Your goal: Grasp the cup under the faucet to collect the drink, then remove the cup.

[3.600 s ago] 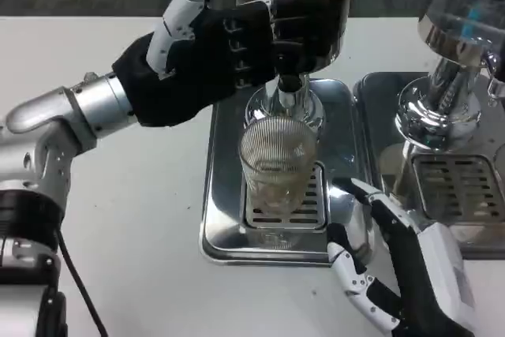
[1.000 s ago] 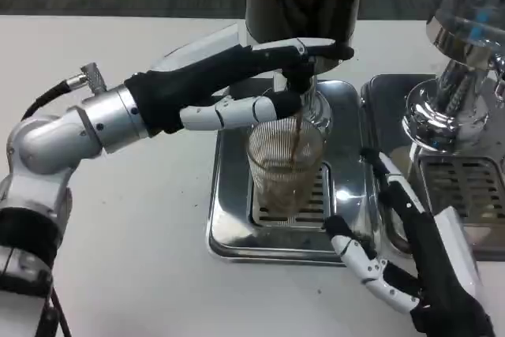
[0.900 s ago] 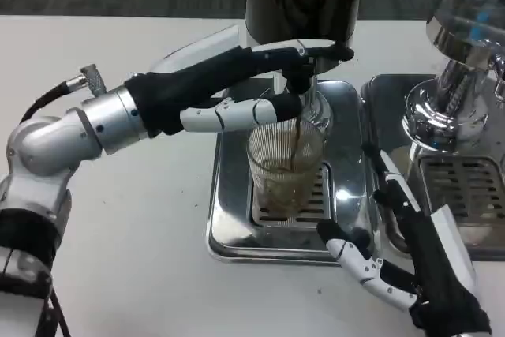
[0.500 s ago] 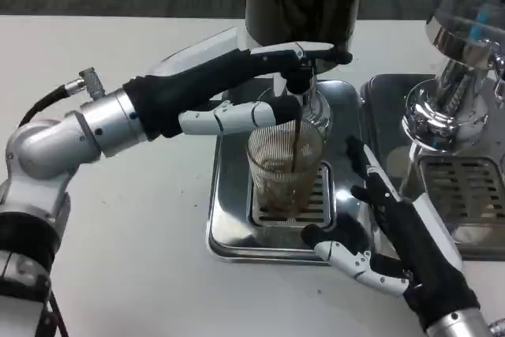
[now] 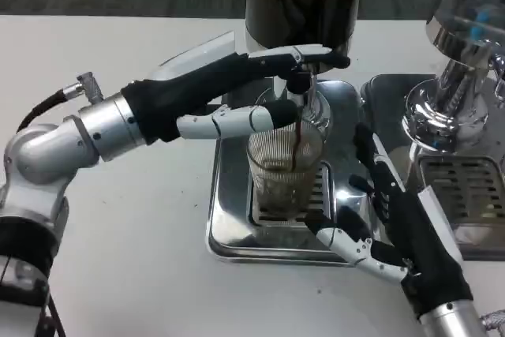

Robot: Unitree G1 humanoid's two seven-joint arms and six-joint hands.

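A ribbed clear glass cup (image 5: 286,170) stands on the grate of the steel drip tray (image 5: 229,226), under the faucet (image 5: 293,84) of the dark dispenser (image 5: 304,1). A thin brown stream runs from the faucet into the cup, and brown drink lies in its lower part. My left hand (image 5: 225,88) reaches in from the left with its fingers laid on the faucet lever above the cup. My right hand (image 5: 390,222) is spread open just right of the cup, fingers apart, holding nothing; I cannot tell whether its fingertips touch the glass.
A second dispenser (image 5: 465,29) with a chrome base and its own drip tray (image 5: 465,195) stands at the right. Bare white tabletop (image 5: 142,234) lies left of the tray and along the front edge.
My right hand has shifted only a little at the cup's right side. The left hand stays on the lever and the drink keeps pouring.
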